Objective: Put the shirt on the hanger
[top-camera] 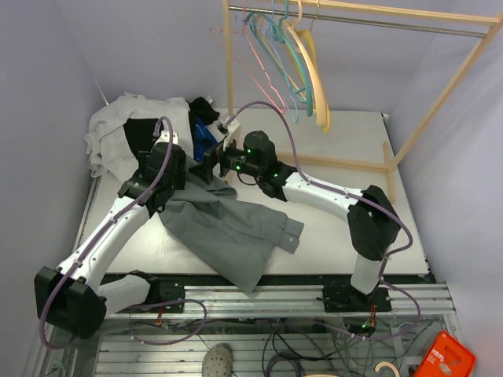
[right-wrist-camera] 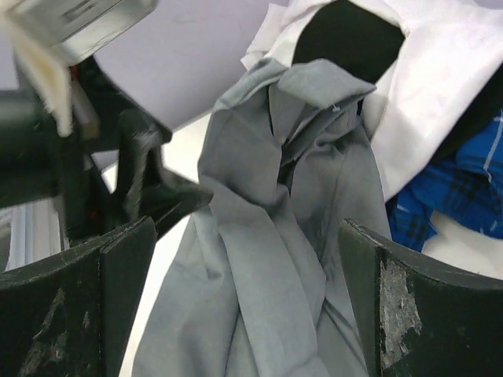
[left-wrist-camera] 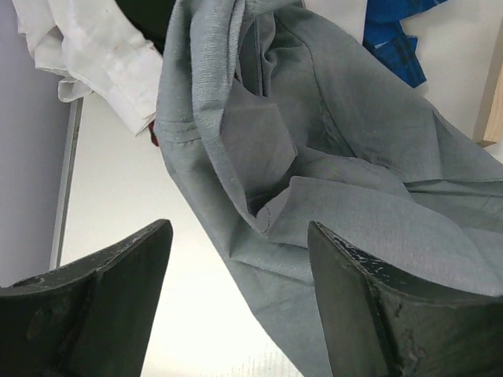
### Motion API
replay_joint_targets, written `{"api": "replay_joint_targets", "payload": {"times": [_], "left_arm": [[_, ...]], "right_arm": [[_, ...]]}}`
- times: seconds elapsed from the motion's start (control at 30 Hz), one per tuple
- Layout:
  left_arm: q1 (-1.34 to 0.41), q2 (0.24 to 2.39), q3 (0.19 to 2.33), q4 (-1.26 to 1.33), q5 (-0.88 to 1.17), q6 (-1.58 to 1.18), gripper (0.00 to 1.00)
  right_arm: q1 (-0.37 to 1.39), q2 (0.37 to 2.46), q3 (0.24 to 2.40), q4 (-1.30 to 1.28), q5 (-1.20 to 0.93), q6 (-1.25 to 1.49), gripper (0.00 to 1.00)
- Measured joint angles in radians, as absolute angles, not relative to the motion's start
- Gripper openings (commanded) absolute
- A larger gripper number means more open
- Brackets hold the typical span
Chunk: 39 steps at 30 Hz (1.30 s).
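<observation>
The grey shirt lies crumpled across the middle of the table, with one part hanging over the near edge. Its upper end is bunched and raised in the left wrist view and the right wrist view. My left gripper is open at the shirt's far left end; its fingers straddle a fabric edge without closing on it. My right gripper is open right over the bunched top of the shirt, and its fingers stand either side of the folds. The yellow hanger is on the wooden rack.
A white garment, a black one and a dark blue one are piled at the far left, touching the shirt. A wooden rack at the back right holds pink, teal and cream hangers.
</observation>
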<state>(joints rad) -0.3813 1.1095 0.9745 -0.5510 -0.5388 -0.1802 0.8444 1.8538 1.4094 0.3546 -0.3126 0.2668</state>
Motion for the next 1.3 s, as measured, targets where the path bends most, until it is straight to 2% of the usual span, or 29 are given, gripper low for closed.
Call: {"api": "replay_joint_targets", "payload": {"times": [0.07,0.17,0.3,0.33,0.4,0.43,0.57,0.63,0.87,1.03,1.17,1.3], "left_arm": [[-0.381,1.132,0.974,-0.542,-0.537,-0.184,0.74],[-0.381,1.18,0.985,-0.523,-0.55,-0.188,0.59],[-0.381,1.261,1.009,-0.45,-0.595,-0.162,0.52],[-0.381,1.277,1.009,-0.426,-0.607,-0.149,0.46],[-0.381,1.302,1.01,-0.387,-0.627,-0.129,0.14],[-0.381,1.319,1.019,-0.371,-0.638,-0.114,0.08],[-0.379,1.364,1.081,-0.351,-0.637,-0.046,0.07],[-0.366,1.37,1.15,-0.385,-0.569,0.005,0.07],[-0.243,1.407,1.7,-0.708,0.037,0.337,0.07],[-0.234,1.429,2.009,-1.024,0.398,0.627,0.07],[-0.236,1.503,2.235,-1.269,0.557,0.836,0.07],[-0.236,1.492,2.243,-1.383,0.659,1.009,0.07]], "right_arm": [[0.849,1.81,1.34,0.376,-0.292,0.252,1.0],[0.854,1.763,1.262,0.384,-0.263,0.232,1.0],[0.857,1.716,1.177,0.38,-0.228,0.205,1.0],[0.857,1.704,1.156,0.38,-0.223,0.2,1.0],[0.857,1.681,1.122,0.377,-0.212,0.192,1.0],[0.857,1.674,1.112,0.374,-0.207,0.187,1.0],[0.857,1.629,1.06,0.371,-0.174,0.162,1.0],[0.856,1.597,1.024,0.373,-0.159,0.152,1.0],[0.846,1.441,0.811,0.467,-0.122,0.07,1.0],[0.823,1.313,0.692,0.533,-0.13,-0.017,1.0],[0.797,1.23,0.68,0.549,-0.139,-0.054,1.0],[0.786,1.133,0.707,0.5,-0.155,-0.072,1.0]]}}
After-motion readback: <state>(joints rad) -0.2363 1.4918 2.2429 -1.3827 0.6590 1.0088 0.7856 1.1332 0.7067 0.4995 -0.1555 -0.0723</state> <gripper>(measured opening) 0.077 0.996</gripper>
